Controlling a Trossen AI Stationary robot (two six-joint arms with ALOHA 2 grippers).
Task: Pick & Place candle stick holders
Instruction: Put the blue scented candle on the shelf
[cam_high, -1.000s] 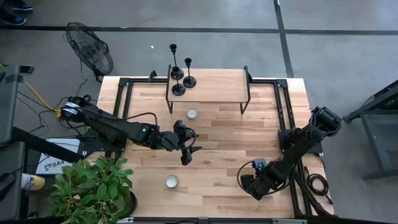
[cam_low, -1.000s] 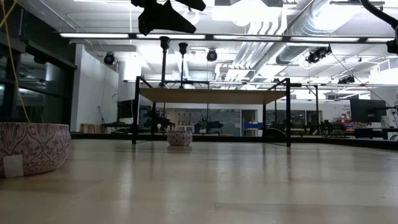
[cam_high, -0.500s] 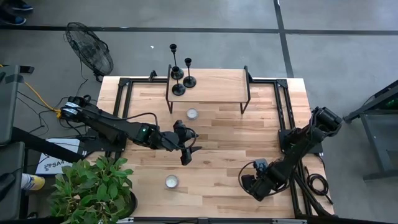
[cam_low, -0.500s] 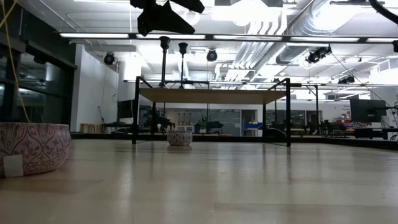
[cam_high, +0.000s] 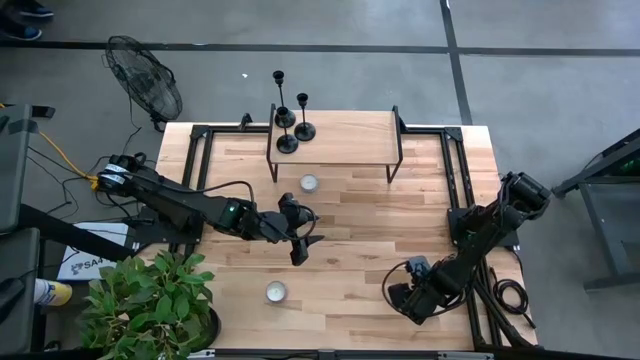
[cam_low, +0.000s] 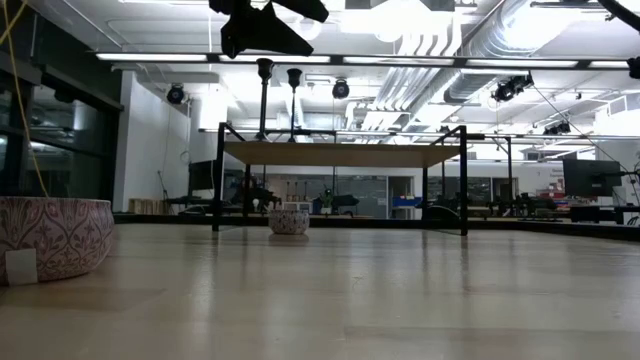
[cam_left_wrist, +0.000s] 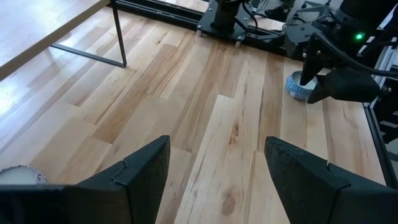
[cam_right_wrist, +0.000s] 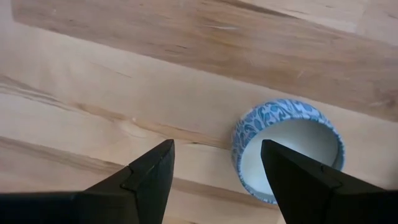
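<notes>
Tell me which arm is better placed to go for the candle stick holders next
Left, I'd judge. The left gripper hangs open and empty over mid-table, nearer the candle stick holders on the shelf. The right gripper sits at the near right edge, over a blue bowl.

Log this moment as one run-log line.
three slim black metal candlesticks: upright on raised wooden shelf | left pincer: open, empty, mid-table | right pincer: open, over blue patterned candle bowl

You see three black candlesticks (cam_high: 288, 120) on a pale wood shelf (cam_high: 345, 135). Ahead of your right gripper (cam_right_wrist: 214, 177) sits a blue-and-white patterned bowl (cam_right_wrist: 286, 152); another bowl (cam_low: 50, 235) shows purple scrollwork.
</notes>
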